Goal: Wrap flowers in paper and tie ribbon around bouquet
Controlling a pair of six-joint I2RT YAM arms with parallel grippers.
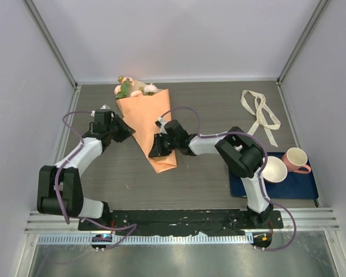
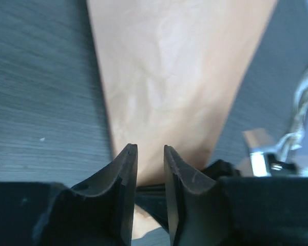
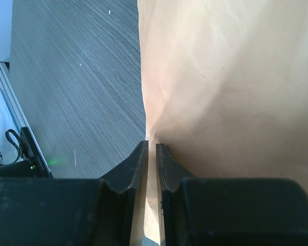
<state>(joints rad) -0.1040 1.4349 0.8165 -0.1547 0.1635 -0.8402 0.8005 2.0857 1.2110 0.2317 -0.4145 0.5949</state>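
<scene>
Overhead view, near to far. The two arms rise from their bases at 6 o'clock on the dark wood-grain table. At 4 o'clock lies a dark blue mat bearing a white bowl and, just beside it toward 3 o'clock, a pink mug. Near the centre, the paper, salmon-orange face outward, lies rolled into a tapered cone with its narrow tip toward 6 o'clock and its wide mouth toward 12 o'clock. The right gripper reaches across the cone to low on its 9 o'clock side, near the tip. In the right wrist view its fingers stand almost together, with only a thin slit between them that is filled by the edge of the paper, so it is clamped on the paper. The left gripper sits at the cone's 9 o'clock edge, a little farther up. In the left wrist view its fingers are parted by a clear gap and grasp nothing. The paper shows under and beyond them, but whether they touch it cannot be told. The flowers, pale pink blooms with green leaves, project from the wide mouth at 12 o'clock, their stems hidden inside the cone. The ribbon, a cream-white strip in loose loops, lies on the table at 2 o'clock, well apart from the cone and from both grippers.
</scene>
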